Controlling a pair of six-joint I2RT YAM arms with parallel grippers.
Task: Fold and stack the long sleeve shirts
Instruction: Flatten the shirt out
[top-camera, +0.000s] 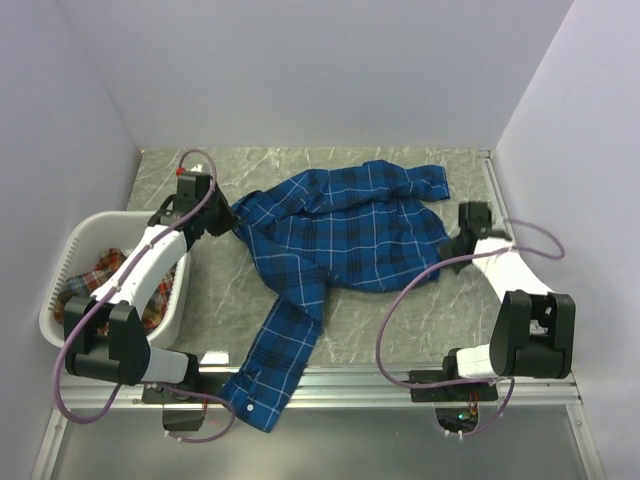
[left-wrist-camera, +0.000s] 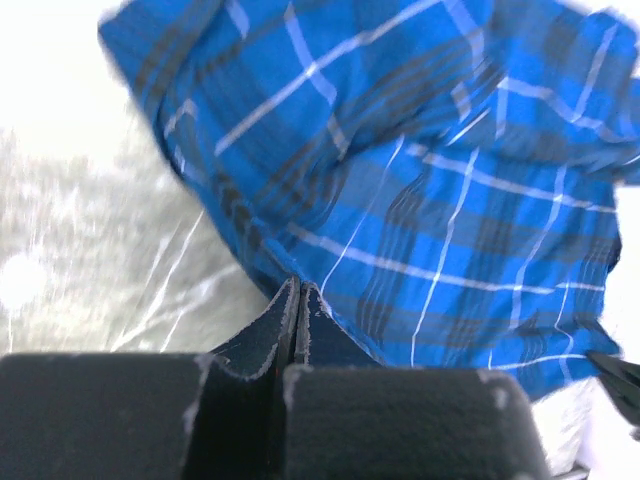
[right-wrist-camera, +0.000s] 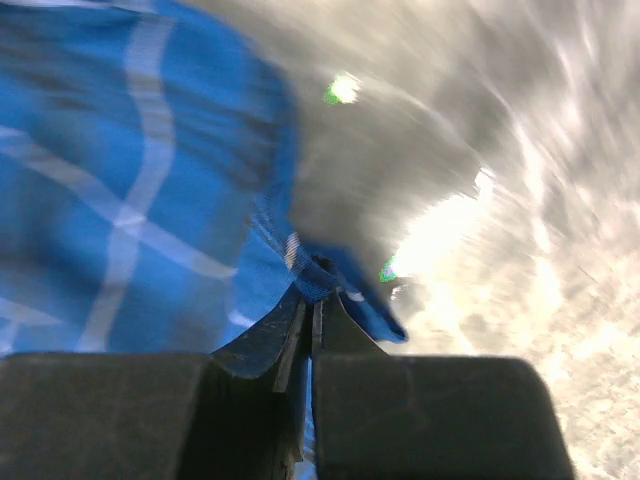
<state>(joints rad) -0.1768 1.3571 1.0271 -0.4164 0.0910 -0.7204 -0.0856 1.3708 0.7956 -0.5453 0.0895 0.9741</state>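
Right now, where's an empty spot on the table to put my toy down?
Bare table lies between the sleeve and the right arm, and a strip runs along the back wall. The blue shirt fills the middle; the basket crowds the left.

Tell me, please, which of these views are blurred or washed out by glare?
Top external: sharp and evenly lit, the blue shirt crisp. Left wrist: slightly soft, the upper-left corner blown out white. Right wrist: smeared by blur throughout, with strong glare on the table.
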